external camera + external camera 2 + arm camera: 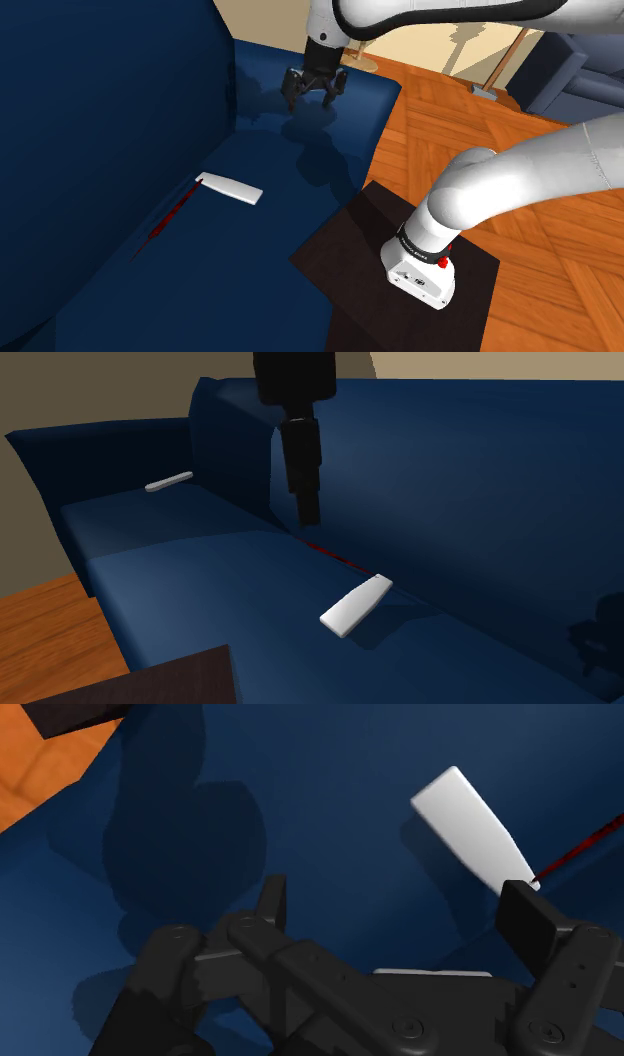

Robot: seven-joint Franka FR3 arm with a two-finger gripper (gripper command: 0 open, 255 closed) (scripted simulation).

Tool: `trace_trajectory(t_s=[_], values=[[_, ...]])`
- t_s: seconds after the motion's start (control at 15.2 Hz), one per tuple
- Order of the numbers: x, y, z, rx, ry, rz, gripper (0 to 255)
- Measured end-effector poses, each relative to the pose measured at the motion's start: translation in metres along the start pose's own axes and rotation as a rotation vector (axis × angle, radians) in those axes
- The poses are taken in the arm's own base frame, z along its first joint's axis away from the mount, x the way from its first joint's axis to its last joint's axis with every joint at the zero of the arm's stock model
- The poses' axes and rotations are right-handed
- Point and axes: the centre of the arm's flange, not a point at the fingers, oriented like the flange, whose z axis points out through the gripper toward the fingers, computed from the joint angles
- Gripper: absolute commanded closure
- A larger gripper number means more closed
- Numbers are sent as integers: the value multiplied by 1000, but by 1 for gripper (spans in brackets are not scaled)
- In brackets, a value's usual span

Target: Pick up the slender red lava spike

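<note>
The slender red spike [170, 215] lies flat on the blue sofa seat along the foot of the backrest. One end of it touches a flat white slab [232, 187]. From the second exterior view the spike [335, 555] runs along the same crease behind the slab [357, 604]. My black gripper [318, 92] hovers open over the far end of the seat, well away from the spike, with nothing between its fingers. In the wrist view the gripper [400, 916] has its fingers spread; the slab [470, 829] and the spike's tip [580, 849] lie beyond the finger [530, 919].
The sofa seat [300, 200] ends at a wooden floor [450, 120]. My dark stand [350, 250] sits against the sofa's front. A second white slab [168, 482] lies on the far cushion. A black column-like shape [300, 442] hangs in front of the backrest.
</note>
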Motion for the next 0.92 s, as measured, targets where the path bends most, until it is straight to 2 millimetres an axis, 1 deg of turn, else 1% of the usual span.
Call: trace_trajectory(t_s=[0.26, 0.33, 0.4, 0.46, 0.53, 0.66, 0.79, 0.92], values=[[6, -41, 33, 2, -33, 95, 0], [7, -46, 43, 2, -41, 120, 0], [11, -58, 49, 3, -49, 142, 0], [9, -69, 61, 3, -58, 166, 0], [11, -81, 69, 4, -66, 190, 0], [17, -94, 89, 4, -82, 239, 0], [18, -116, 105, 6, -98, 285, 0], [23, -135, 123, 7, -115, 333, 0]])
